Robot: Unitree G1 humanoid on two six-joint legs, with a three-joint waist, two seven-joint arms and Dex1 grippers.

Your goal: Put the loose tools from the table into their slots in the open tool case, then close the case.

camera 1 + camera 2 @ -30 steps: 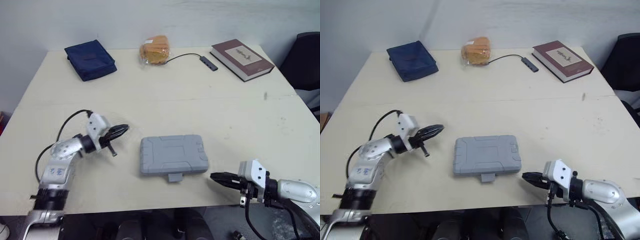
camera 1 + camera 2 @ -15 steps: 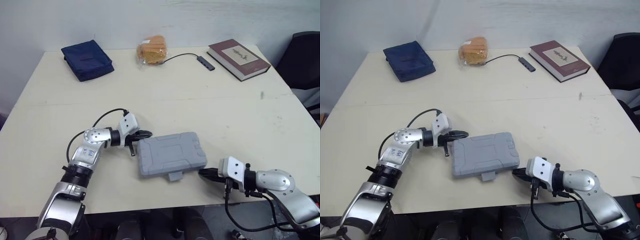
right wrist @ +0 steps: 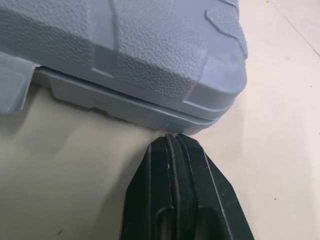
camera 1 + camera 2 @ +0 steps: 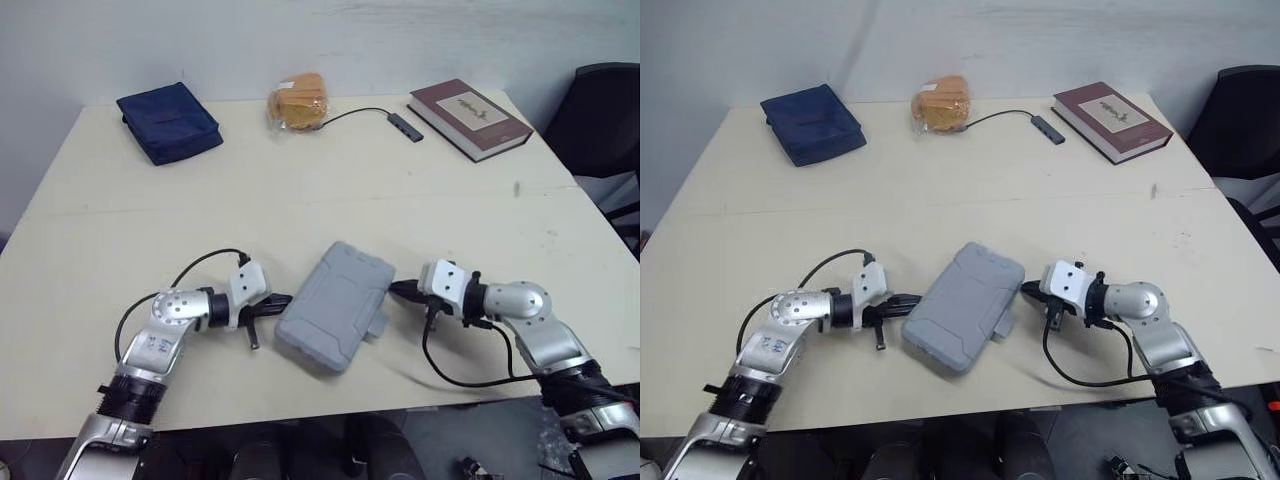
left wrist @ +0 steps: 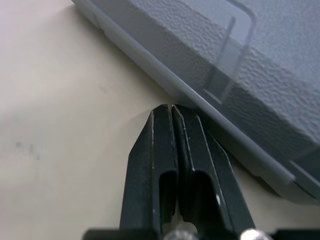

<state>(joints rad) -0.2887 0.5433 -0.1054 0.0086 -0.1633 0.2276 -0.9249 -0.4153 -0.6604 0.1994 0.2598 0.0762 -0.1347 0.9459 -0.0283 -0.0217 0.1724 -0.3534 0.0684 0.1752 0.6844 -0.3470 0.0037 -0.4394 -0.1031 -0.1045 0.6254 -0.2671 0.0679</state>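
We note the tool case [image 4: 335,305] as grey moulded plastic with a matt, pebbled grain. The counter [image 4: 300,200] presents a smooth, matt cream surface. The left pincer [image 5: 171,108] and right pincer [image 3: 173,137] are smooth black plastic with a faint sheen. The navy pouch [image 4: 168,121] is matt cloth; the bread bag [image 4: 297,101] is glossy clear film.

The case [image 4: 335,305] was plain grey, pebbled in parts, and the table [image 4: 300,200] pale cream. The pouch [image 4: 168,120] was navy, the bun [image 4: 297,100] orange-brown, the book [image 4: 470,117] maroon with a cream label, the cable [image 4: 404,125] black. The left gripper [image 5: 172,107] and the right gripper [image 3: 172,137] were both black.
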